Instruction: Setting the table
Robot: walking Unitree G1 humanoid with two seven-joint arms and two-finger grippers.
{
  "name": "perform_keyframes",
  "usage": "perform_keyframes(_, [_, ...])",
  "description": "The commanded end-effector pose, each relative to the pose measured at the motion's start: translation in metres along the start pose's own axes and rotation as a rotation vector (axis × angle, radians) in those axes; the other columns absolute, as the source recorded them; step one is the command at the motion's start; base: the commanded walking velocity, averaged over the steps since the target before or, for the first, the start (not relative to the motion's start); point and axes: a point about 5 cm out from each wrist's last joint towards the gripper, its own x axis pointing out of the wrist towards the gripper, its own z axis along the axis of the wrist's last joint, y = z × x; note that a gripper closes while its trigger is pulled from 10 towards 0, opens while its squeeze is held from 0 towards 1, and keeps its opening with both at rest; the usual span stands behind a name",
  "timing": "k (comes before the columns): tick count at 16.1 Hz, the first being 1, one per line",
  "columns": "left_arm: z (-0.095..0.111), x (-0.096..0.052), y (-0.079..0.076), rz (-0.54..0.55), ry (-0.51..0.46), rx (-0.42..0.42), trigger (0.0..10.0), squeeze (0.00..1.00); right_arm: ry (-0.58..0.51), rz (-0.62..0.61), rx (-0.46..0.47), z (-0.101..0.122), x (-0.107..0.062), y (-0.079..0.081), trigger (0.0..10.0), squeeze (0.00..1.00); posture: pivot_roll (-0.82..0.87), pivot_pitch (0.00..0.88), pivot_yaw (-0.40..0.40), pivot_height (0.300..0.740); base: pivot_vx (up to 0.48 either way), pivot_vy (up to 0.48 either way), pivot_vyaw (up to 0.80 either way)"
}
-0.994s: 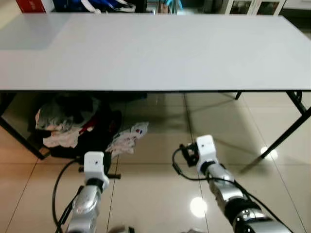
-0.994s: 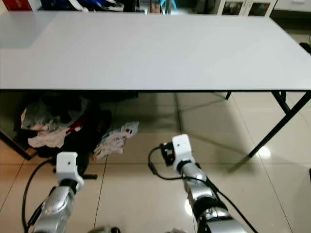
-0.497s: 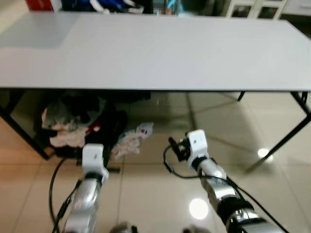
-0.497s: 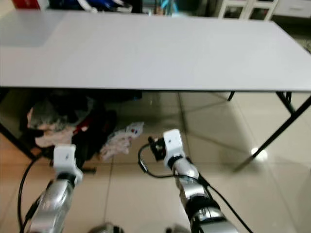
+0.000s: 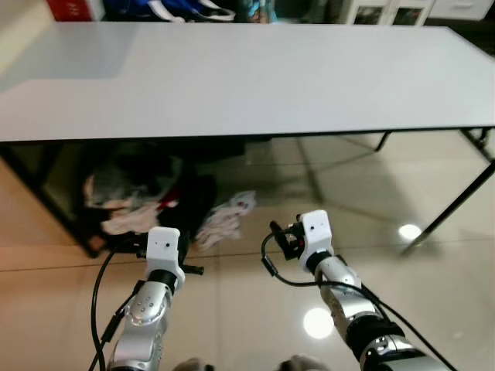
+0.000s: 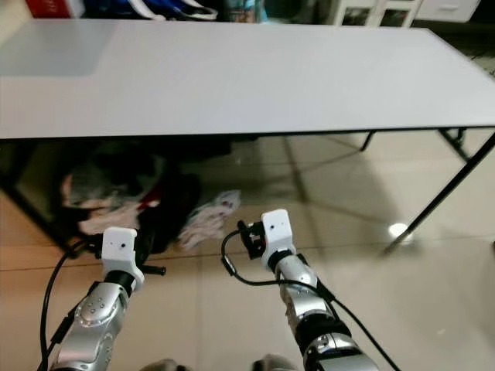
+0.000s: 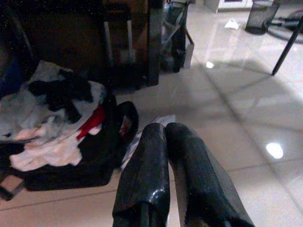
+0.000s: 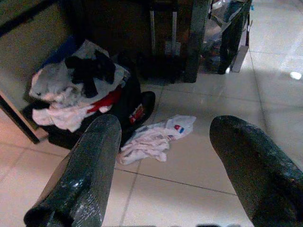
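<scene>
While facing the table [image 5: 247, 77] head-on, looked down across its long white top, which ran nearly the full width of both eye views. Saw the near edge as a dark line, with both arms held low in front of it, down over the shiny tiled floor [image 5: 433, 309] and below the level of the top. Had the left arm [image 5: 151, 309] on the left and the right arm [image 5: 340, 286] more toward the middle, each capped with a white block at the wrist. Spotted a black cable [image 5: 271, 263] looping off the right wrist.

Found the left gripper [image 7: 165, 130] closed up tight in its wrist view, fingers [image 7: 147, 161] pressed side by side with nothing between them. Had the right gripper [image 8: 165, 125] spread wide, fingers [image 8: 94, 156] well apart and holding nothing, floor and something white and crumpled visible in the gap.

Noticed a messy heap of clothes [image 5: 124, 201] under the table's left end, light and dark pieces with a bit of red, piled on a black bag [image 8: 135, 106]. Saw a crumpled white wrapper [image 5: 224, 220] on the tiles just beside that bag. Made out a slanted black leg [image 5: 448, 209] at the table's right end and a red box [image 5: 73, 8] past the far left corner. Couldn't tell what the dark clutter behind the table was.
</scene>
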Motion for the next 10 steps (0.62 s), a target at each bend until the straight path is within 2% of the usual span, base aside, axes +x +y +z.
perform_keyframes(1, [-0.004, -0.003, -0.007, -0.026, 0.022, 0.006, 10.0, 0.0, -0.014, -0.032, 0.036, -0.003, -0.006, -0.01, 10.0, 1.0, -0.08, 0.073, -0.004, 0.74, 0.0, 0.469, 0.0])
perform_keyframes(4, [0.001, -0.002, -0.007, -0.02, 0.009, 0.002, 10.0, 0.0, -0.024, -0.046, 0.029, 0.001, -0.003, -0.01, 10.0, 1.0, -0.07, 0.07, -0.008, 0.74, 0.0, 0.472, 0.0])
perform_keyframes(10, [0.014, 0.002, -0.012, -0.046, -0.029, 0.007, 10.0, 0.0, -0.063, 0.002, 0.068, 0.009, 0.002, -0.004, 10.0, 1.0, -0.07, 0.061, 0.001, 0.74, 0.0, 0.471, 0.0])
